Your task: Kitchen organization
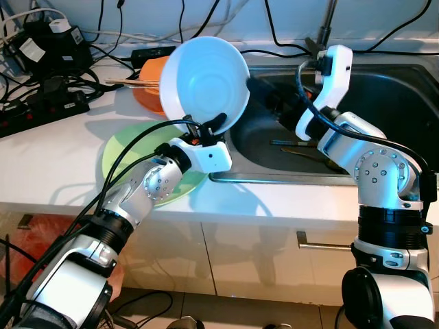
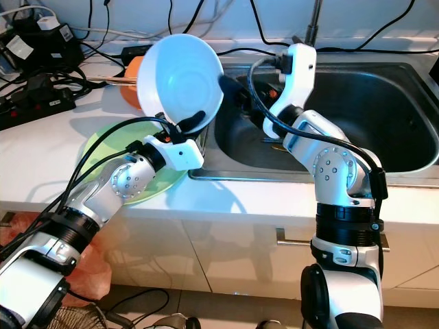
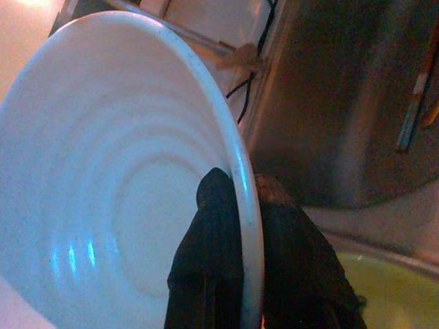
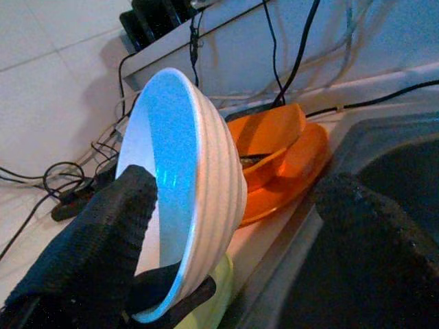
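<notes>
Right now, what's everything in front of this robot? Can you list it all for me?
White bowl: one, white, held tilted on edge above the counter beside the sink.
Green plate: one, pale green, on the counter under the left arm.
Orange dishes: a stack, orange, on the counter behind the bowl.
Sink: one, steel, with utensils inside.
Power strips: black, with cables, at the counter's back left.
Cabinet handle: one, metal, below the counter.
Left gripper: black fingers clamped on the bowl's rim.
Right gripper: black fingers spread beside the bowl.

Your white bowl (image 4: 185,192) stands tilted on edge, clamped at its lower rim by black fingers (image 4: 171,291). Orange dishes (image 4: 281,161) sit behind it beside the sink (image 4: 384,171).
</notes>
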`<state>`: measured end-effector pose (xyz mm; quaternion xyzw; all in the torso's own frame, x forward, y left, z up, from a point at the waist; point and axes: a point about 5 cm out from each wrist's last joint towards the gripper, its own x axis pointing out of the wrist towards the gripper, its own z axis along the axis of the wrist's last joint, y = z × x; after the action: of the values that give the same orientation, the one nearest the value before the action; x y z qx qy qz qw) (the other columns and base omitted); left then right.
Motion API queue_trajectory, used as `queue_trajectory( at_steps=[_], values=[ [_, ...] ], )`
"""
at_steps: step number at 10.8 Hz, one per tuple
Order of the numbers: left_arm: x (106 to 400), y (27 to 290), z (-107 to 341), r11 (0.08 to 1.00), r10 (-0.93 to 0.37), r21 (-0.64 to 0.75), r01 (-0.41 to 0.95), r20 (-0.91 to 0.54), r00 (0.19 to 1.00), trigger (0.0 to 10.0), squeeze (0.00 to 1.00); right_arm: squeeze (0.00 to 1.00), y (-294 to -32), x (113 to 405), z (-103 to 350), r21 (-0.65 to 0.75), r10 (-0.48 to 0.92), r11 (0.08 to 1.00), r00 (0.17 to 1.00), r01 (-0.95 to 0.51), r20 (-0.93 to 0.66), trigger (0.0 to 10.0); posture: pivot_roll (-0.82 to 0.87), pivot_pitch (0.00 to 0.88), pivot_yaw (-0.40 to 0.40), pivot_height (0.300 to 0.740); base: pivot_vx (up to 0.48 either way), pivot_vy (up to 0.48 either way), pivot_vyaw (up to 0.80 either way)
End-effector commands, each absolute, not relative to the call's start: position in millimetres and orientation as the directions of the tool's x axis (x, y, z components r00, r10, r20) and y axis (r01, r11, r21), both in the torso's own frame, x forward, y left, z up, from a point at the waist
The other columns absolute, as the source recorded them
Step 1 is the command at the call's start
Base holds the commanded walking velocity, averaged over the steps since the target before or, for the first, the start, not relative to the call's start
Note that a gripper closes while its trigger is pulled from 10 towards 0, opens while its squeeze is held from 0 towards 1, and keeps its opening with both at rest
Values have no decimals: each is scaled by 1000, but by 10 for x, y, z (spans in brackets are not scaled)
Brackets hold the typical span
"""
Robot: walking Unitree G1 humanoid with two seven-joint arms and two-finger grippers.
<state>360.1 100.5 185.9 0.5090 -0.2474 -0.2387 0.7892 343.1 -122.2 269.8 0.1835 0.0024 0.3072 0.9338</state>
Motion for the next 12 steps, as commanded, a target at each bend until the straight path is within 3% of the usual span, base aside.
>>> queue_trajectory(
  at_steps=[1,3,6,12],
  values=[
    [3651,1083,1929,389,-591,917,84,179,787,0,0,0,-1181,3369,2837,317,603,712,777,-626,180,10000,4,91,92,740,0,0,0],
    [3668,1077,1963,363,-597,930,46,194,778,0,0,0,-1150,3336,2832,294,638,691,748,-661,182,10000,5,93,90,740,0,0,0],
    [3590,869,1936,316,-667,948,40,192,720,0,0,0,-1076,3362,2746,265,668,690,733,-674,128,10000,6,91,90,740,0,0,0],
    [3403,773,2016,396,-689,911,-118,379,617,0,0,0,-1034,3494,2869,200,657,720,745,-665,112,10000,6,95,86,740,0,0,0]
  ],
)
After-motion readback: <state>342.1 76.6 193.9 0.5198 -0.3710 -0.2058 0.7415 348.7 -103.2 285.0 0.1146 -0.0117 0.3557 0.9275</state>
